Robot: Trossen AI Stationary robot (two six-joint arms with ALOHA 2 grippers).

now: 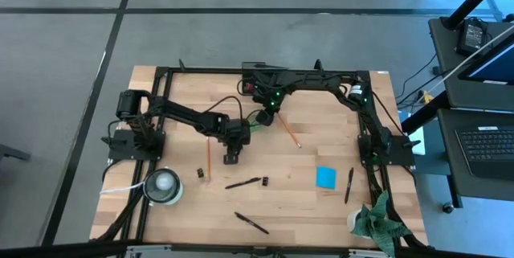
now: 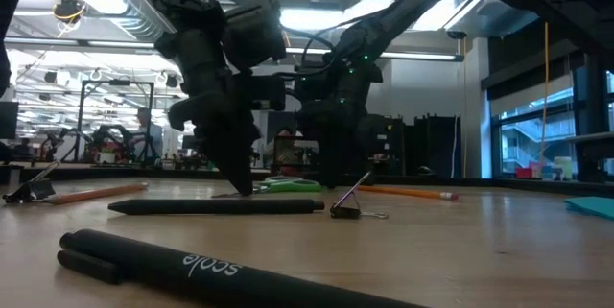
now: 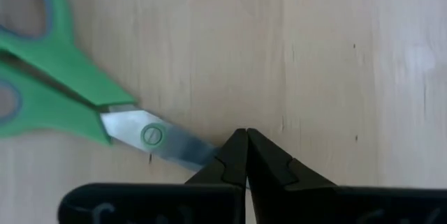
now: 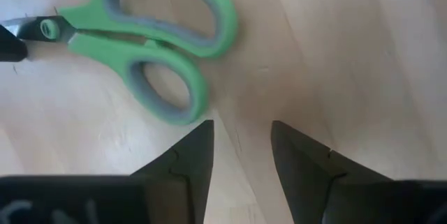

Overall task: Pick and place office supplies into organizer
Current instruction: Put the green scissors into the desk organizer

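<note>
Green-handled scissors (image 1: pixel 257 125) lie flat on the wooden table near its middle. My left gripper (image 3: pixel 244 139) stands over their blade tip, shut, pointing down; it also shows in the low view (image 2: pixel 247 189). My right gripper (image 4: pixel 241 132) hangs open just beside the handle loops (image 4: pixel 167 49), touching nothing. Two pencils (image 1: pixel 207 158) (image 1: pixel 289 132), black pens (image 1: pixel 242 183) (image 1: pixel 251 223) (image 1: pixel 349 184), a blue note pad (image 1: pixel 326 178) and small clips (image 1: pixel 200 174) lie scattered. The black organizer (image 1: pixel 255 71) sits at the far edge, partly under the right arm. My left gripper's shut fingers (image 3: pixel 227 165) come down from above onto the tip end of the scissors' blade (image 3: pixel 188 151), which vanishes under one finger. Whether the blade lies between the fingers or only under them does not show. The scissors stay flat on the table.
A white round roll (image 1: pixel 163 184) sits near the left near corner, and a green potted plant at the right near corner. A black metal frame (image 1: pixel 161 77) runs around the table. Bare wood lies between the pens and the note pad.
</note>
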